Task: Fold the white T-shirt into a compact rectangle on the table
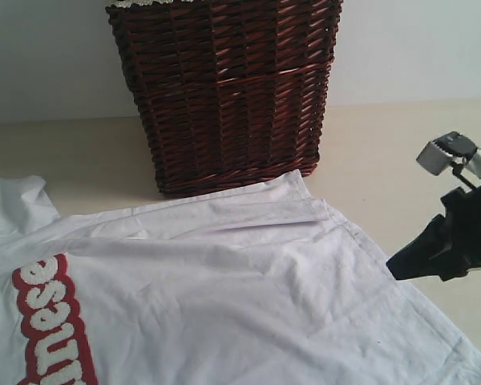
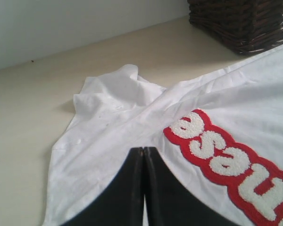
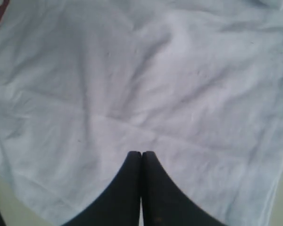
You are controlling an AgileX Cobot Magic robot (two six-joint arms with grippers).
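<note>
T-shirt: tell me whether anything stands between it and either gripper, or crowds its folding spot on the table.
Nothing visible does. The left gripper and the right gripper, jaws shut, both face bare T-shirt cloth directly. Only the basket stands near, at the shirt's edge on the table.

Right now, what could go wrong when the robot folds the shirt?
1. The left gripper and right gripper are both shut, seemingly with no cloth between them. Pushing down like that could just wrinkle the shirt.
2. One sleeve lies crumpled, so the fold may come out lumpy.
3. The shirt's edge lies right by the basket, so an arm reaching there might bump it.
</note>
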